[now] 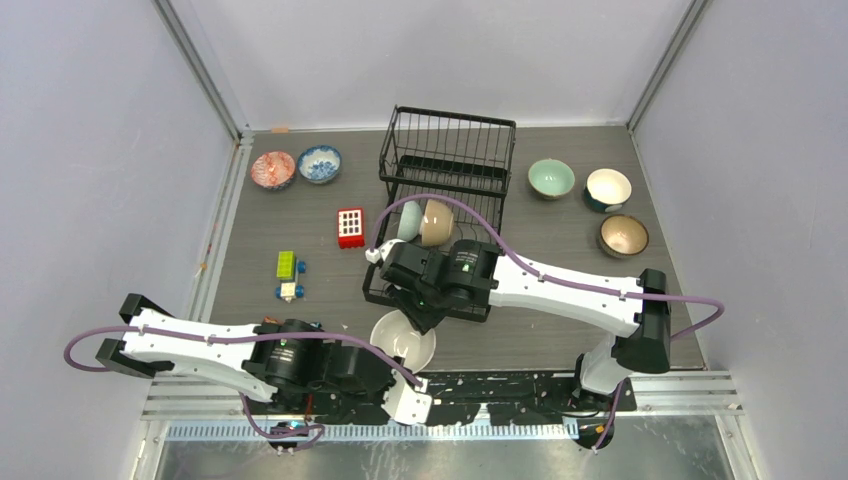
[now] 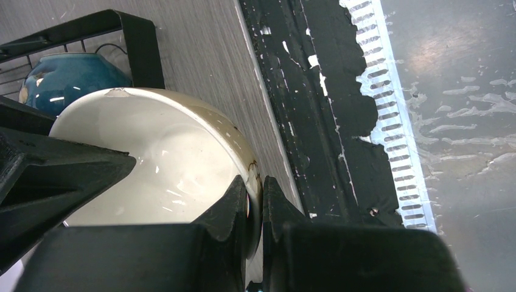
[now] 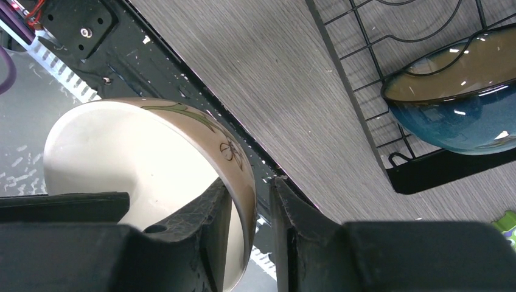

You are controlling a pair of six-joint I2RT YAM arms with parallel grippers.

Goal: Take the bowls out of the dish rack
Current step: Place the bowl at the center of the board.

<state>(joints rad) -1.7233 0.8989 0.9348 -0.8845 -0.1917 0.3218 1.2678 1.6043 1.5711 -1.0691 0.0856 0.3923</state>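
Left fingers (image 2: 231, 213) pressed together on rim of cream bowl (image 2: 158, 164), pinching it. Cream bowl (image 1: 403, 338) is out of the rack (image 1: 447, 168), just at rack's near edge, held up in the air, open side up. Right fingers (image 3: 293, 213) straddle the same rim from the other side, one inside against the wall, one outside with a thin gap showing, so spread, not clamped.

Tabletop (image 1: 560, 320), left of rack: red bowl (image 1: 272, 170) and blue-white bowl (image 1: 320, 163) touching, at far corner. Red block (image 1: 350, 227) just left of rack. Green-yellow toy (image 1: 287, 264) and small blue toy (image 1: 290, 291) further left, nearer.

In rack: pale bowl (image 1: 409, 220) and tan bowl (image 1: 436, 222) on edge side by side in the flat tray. Dark blue bowl (image 3: 450, 115) tilted in tray's near corner, hidden under right arm from above. Basket part behind looks bare wire.

Right of rack: green bowl (image 1: 551, 178) close by, white-lined bowl (image 1: 608, 188) beyond, brown bowl (image 1: 623, 235) nearer.
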